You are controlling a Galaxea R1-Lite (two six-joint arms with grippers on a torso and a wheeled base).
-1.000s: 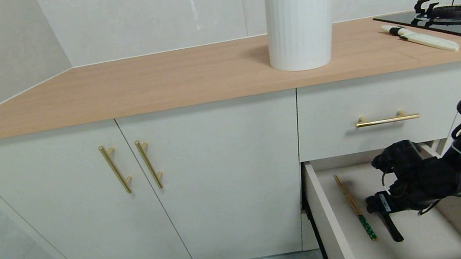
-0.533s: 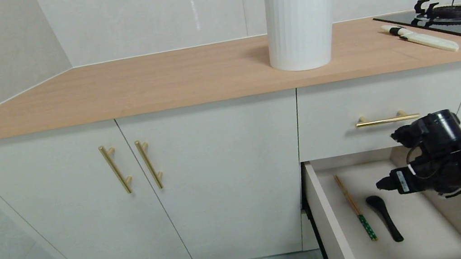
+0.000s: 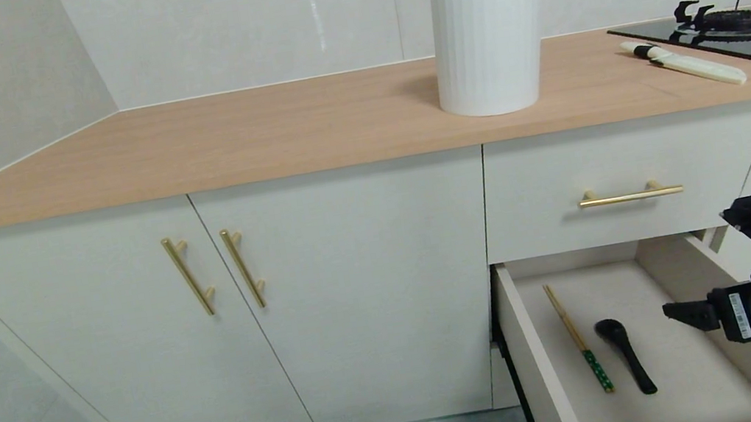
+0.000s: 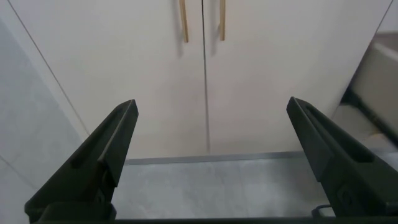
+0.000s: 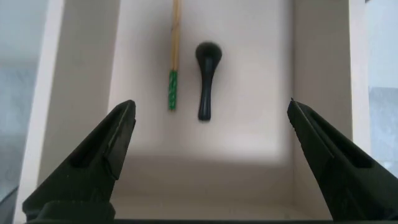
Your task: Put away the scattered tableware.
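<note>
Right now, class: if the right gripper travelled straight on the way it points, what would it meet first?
Likely the black spoon, near its handle end, or the drawer floor beside it; the open right gripper hangs above them.

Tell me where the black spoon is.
The black spoon lies in the open drawer, lower right of the head view, just right of the chopsticks, not touching them.

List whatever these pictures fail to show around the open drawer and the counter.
1. Drawer: in the head view its front end runs off the bottom edge, and the right gripper covers part of its right wall.
2. Stove: cut off by the head view's right edge.
3. White canister: in the head view its ribbed wall hides any contents.
4. Cupboard: in the head view the shut doors hide the inside.
</note>
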